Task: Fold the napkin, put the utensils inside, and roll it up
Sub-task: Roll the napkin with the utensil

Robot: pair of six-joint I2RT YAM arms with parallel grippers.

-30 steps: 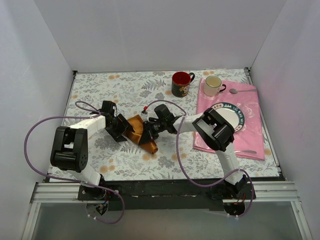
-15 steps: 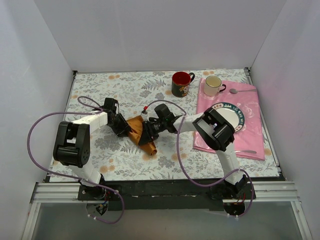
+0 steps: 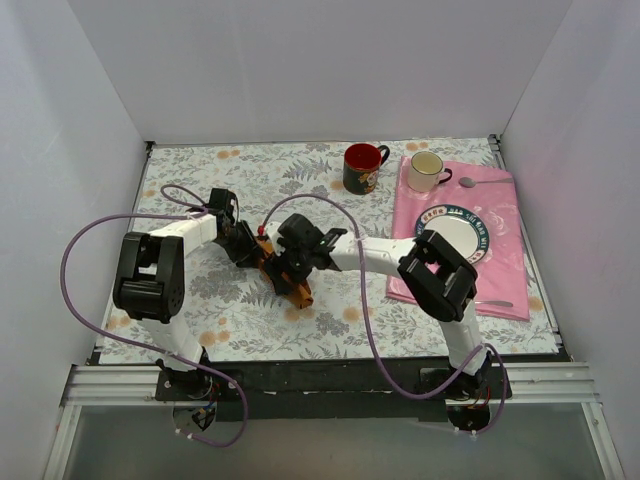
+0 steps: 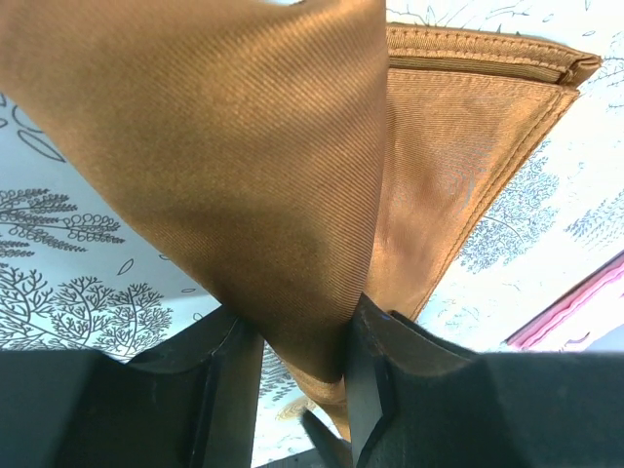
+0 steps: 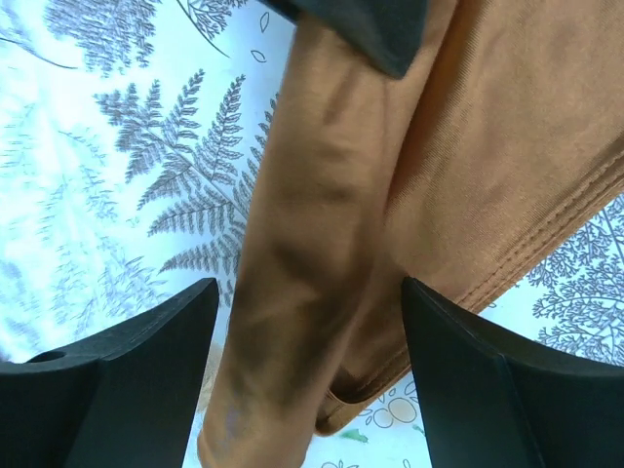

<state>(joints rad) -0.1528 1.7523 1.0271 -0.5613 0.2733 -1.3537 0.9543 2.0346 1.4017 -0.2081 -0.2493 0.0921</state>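
Left gripper [image 4: 300,339] pinching napkin [image 4: 244,146]; right gripper [image 5: 310,292] spread wide, straddling napkin.

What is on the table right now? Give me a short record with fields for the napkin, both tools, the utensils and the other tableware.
napkin: rust-orange, folded, bunched between the two tools
left tool: shut on the napkin
right tool: open, fingers either side of a napkin fold
utensils: on the pink cloth, not in the napkin
plate: on the pink cloth
dark red mug: left of the pink cloth
cream mug: on the pink cloth's far corner
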